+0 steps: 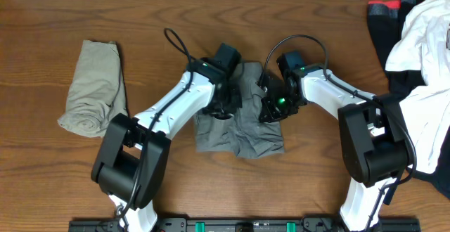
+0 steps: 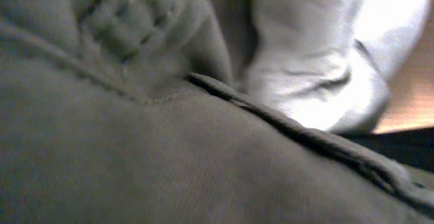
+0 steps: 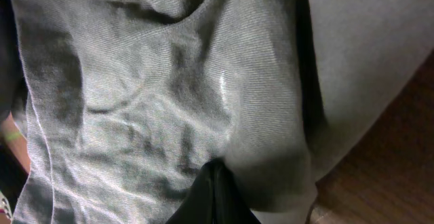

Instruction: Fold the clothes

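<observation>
On the table, the rumpled grey shorts are pinched at the centre by the right fingers, closed together on the cloth, the left fingers hover above them, their state not discernible, and the folded khaki shorts are laid well apart leftward.

A brown wooden table with streaky dark grain fills the view under soft, even light.

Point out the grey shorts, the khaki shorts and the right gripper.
grey shorts [image 1: 239, 139]: overhead view, wrinkled lower part between the arms.
khaki shorts [image 1: 91, 91]: overhead view, middle of the bundle.
right gripper [image 3: 213, 187]: right wrist view, closed fingertips at the cloth.
</observation>
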Available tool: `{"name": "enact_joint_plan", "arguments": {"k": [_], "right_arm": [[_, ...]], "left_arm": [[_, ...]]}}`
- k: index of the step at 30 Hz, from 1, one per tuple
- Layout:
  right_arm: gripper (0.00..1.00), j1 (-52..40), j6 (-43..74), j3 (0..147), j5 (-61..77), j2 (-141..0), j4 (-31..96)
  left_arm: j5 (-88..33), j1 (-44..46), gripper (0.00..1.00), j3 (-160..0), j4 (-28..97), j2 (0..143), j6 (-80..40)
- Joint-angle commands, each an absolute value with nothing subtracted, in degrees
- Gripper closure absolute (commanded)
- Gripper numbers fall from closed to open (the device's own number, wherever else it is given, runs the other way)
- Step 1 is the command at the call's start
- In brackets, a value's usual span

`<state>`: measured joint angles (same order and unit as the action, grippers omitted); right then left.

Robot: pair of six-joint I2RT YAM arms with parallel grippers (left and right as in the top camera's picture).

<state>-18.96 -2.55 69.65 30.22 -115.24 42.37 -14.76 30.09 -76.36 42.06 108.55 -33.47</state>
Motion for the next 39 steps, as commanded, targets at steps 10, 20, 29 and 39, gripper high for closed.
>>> {"name": "enact_joint_plan", "arguments": {"k": [10, 20, 29, 39], "right_arm": [[0.99, -19.20, -2.20, 68.53, 23.97, -118.91, 43.31], [0.99, -19.20, -2.17, 68.51, 23.97, -118.91, 43.31], [0.99, -19.14, -2.17, 68.53, 23.75, -118.91, 43.53], [0.99, -19.14, -2.17, 68.53, 23.75, -118.91, 43.57]], "left_arm": [[-16.93, 33.19, 0.50, -77.91, 37.47, 109.40, -34.74], [-17.15, 31.64, 0.94, -84.95, 36.01, 109.36, -26.61], [-16.91, 26.92, 0.94, -93.78, 47.86, 109.23, -19.75], [-16.88, 28.29, 0.50, -93.01, 48.97, 109.38, -19.64]]}}
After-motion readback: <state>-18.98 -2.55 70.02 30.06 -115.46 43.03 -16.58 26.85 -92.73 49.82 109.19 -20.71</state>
